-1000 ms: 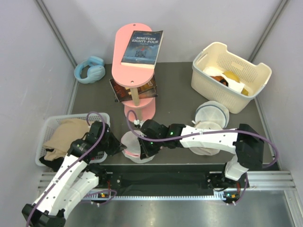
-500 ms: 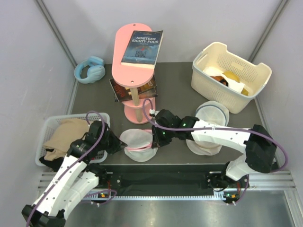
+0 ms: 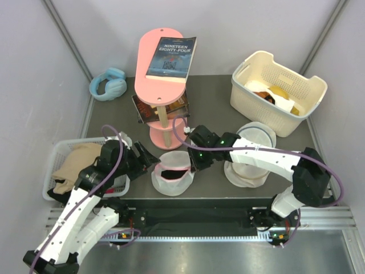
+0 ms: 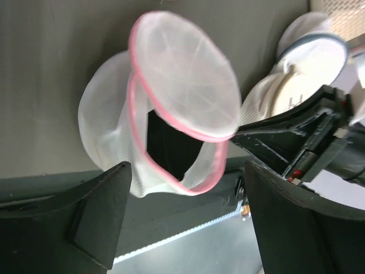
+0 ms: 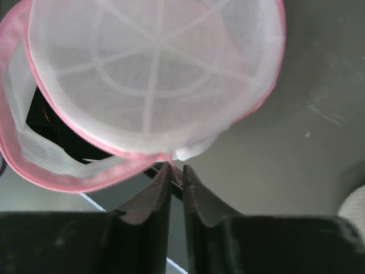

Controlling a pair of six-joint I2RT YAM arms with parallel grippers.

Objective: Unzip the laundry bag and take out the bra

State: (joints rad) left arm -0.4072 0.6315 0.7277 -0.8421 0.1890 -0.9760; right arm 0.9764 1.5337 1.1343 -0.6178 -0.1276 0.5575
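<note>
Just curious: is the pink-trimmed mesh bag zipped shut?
No, the laundry bag gapes open, showing a dark gap under its lifted top.

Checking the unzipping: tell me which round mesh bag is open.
The pink-trimmed laundry bag pinched by the right claw: its lid is flipped up. The other two mesh bags to its right look shut.

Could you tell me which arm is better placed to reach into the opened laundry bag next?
Left. The left gripper is open and free, facing the laundry bag and its dark opening. The right gripper is shut on the pink rim, holding the lid up.
</note>
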